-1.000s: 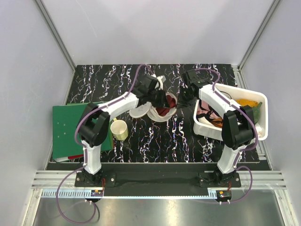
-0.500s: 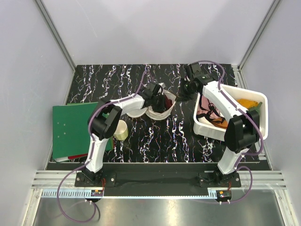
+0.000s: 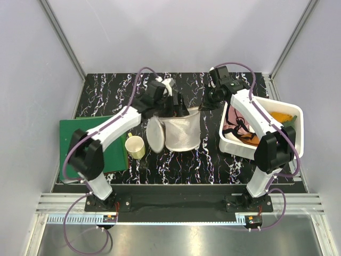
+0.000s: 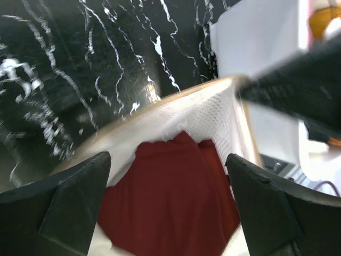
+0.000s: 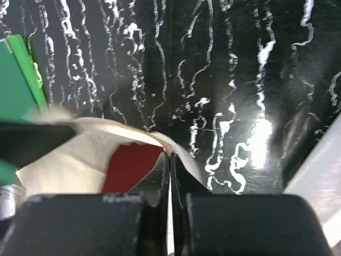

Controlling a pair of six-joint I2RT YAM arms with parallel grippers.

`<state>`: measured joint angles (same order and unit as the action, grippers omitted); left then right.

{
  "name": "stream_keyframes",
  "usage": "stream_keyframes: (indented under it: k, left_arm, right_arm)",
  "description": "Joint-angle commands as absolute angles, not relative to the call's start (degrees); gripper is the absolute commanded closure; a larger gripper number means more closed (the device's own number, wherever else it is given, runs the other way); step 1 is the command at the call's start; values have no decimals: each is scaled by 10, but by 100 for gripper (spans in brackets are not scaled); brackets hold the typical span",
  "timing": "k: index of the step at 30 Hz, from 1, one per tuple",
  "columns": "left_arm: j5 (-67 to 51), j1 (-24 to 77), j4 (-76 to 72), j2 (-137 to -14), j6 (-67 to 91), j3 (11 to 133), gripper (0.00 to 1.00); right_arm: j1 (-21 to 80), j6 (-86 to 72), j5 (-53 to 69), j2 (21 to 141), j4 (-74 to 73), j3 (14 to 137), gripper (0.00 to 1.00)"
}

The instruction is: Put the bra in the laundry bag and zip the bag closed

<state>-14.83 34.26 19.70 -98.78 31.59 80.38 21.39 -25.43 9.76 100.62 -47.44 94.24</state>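
Toward the counter's far edge, right gripper pinches the laundry bag rim, left gripper gapes (bra inside); a slipped pinch could spill it.

Overhead, the light is bright, soft and even from above, sharp except for the motion-blurred left arm, with faint shadows on the table and sheen on the metal strip at the bottom. The left wrist picture is smeared, probably by motion: veins streak at upper left, the white bin at upper right is washed out, and the bra and laundry bag look soft. The right wrist picture is crisper, with glare at centre right and the right gripper defocused at the bottom.
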Motion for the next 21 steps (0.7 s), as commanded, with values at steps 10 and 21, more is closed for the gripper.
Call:
stream_keyframes:
  k: [10,21]
  left_arm:
    - [-165,258,200,-910,334,715,7]
    - [-116,302,221,-991,349,681,34]
  right_arm:
    - [190,-194,62,1011,-459,959,100]
    - [177,-187,83,1013,-446,951,100]
